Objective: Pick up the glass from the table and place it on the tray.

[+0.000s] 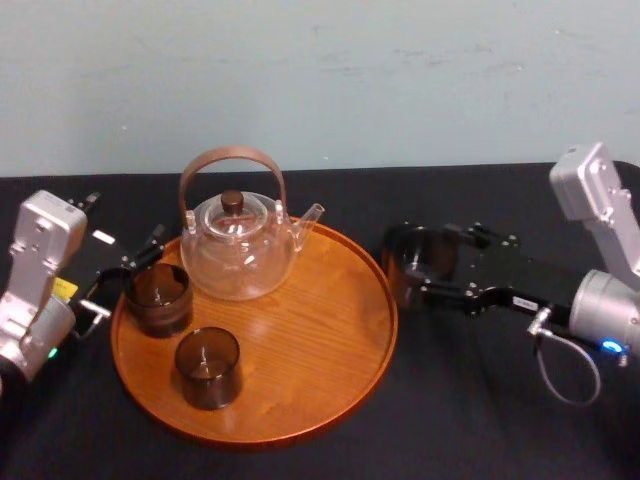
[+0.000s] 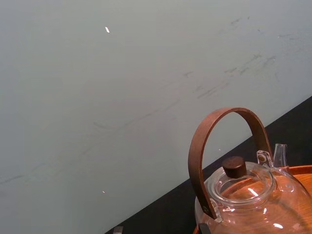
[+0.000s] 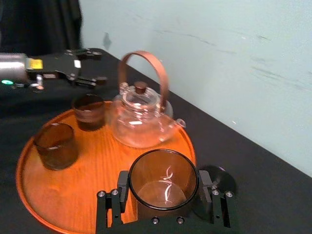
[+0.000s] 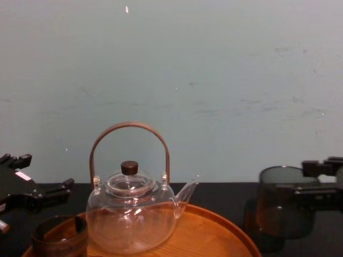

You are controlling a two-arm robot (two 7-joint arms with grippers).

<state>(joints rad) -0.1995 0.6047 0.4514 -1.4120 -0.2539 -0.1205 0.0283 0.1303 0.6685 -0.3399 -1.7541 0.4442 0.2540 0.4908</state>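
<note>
Right hand grips glass, raised above counter just beside tray; left hand, fingers spread, sits at tray's left rim.

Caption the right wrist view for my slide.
Right tool grips the glass beside the tray holding teapot and two cups.
</note>
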